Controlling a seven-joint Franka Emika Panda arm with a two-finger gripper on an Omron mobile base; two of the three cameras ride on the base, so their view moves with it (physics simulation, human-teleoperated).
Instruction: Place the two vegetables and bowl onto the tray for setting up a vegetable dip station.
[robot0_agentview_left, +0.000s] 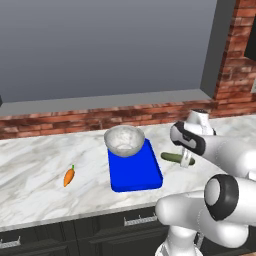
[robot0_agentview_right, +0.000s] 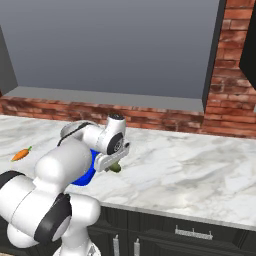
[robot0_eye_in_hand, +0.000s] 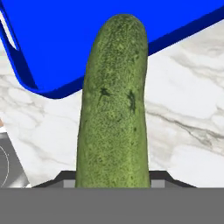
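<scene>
**Cucumber in the pincer, tray not yet reached**

The step in hand is the carry of the slim dark green cucumber (robot0_eye_in_hand: 113, 100) toward the flat bright blue rectangular tray (robot0_agentview_left: 135, 172). The pincer (robot0_agentview_left: 186, 159) is clamped on 1 end of the cucumber, which juts out ahead of it, and appears lifted off the white marble tabletop (robot0_agentview_left: 35, 175). In the hand view the far tip of the cucumber overlaps a straight edge of the tray, while most of its length sits over bare marble, so the tray lies just ahead of the pincer and to one side.

The round speckled grey-white stone-look bowl (robot0_agentview_left: 124, 140) sits beyond the pincer on the far end of the tray, seemingly already placed. The small orange carrot (robot0_agentview_left: 69, 176) with its green stem tip lies on the tabletop, well apart from the pincer, past the tray's other long side.

Judging from this, 1 of 3 items is done. The next move calls for shifting the cucumber over the open near part of the tray, clear of the bowl, lowering it and letting go; the carrot follows.
</scene>
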